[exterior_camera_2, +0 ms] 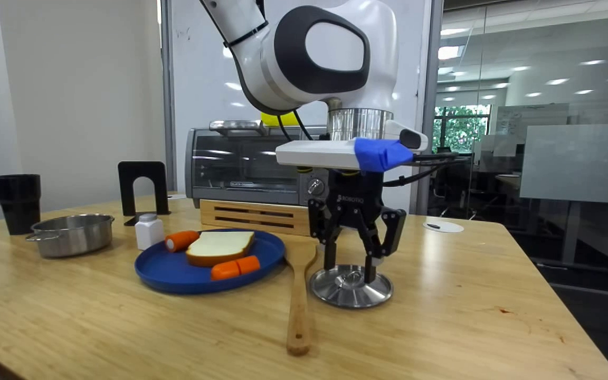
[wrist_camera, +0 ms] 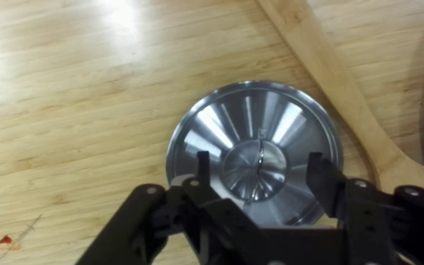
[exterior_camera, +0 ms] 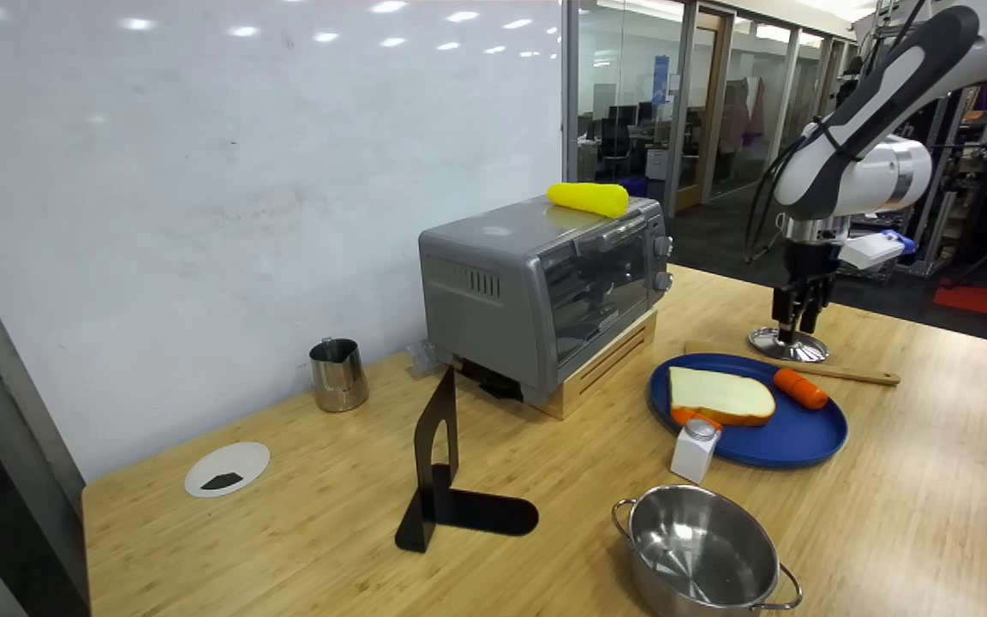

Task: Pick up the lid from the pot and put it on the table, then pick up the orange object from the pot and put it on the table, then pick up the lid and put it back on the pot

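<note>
End effector point(exterior_camera_2: 350, 273), 1, stands wide astride thin handle point(wrist_camera: 260, 157) of lid point(wrist_camera: 248, 162); shallow pinch may slip, knocking it against wooden spatula point(wrist_camera: 341, 92) at wrist-view 2 o'clock.

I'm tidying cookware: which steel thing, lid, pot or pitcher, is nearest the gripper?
The round lid beside the wooden utensil: the gripper is right over it, jaws apart, while the pot and pitcher stand well away.
</note>
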Controlling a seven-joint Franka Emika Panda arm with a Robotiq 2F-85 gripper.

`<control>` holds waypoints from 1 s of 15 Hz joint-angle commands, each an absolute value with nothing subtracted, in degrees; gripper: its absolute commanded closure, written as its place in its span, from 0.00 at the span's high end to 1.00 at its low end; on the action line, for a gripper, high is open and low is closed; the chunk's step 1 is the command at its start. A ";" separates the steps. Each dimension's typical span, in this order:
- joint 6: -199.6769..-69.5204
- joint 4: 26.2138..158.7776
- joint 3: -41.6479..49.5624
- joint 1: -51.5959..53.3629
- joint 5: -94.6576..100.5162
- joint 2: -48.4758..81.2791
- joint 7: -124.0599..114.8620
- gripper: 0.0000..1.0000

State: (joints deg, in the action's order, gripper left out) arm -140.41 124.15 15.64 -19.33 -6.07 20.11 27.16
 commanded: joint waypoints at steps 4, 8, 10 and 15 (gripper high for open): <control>-140.30 123.63 14.27 -21.24 -4.90 20.25 26.37 0.16; -140.88 124.27 14.39 -21.20 -4.53 19.79 26.31 0.00; -141.08 124.47 14.41 -21.26 -4.45 19.62 26.35 0.00; -141.36 126.15 14.73 -20.49 -2.54 17.05 25.90 0.01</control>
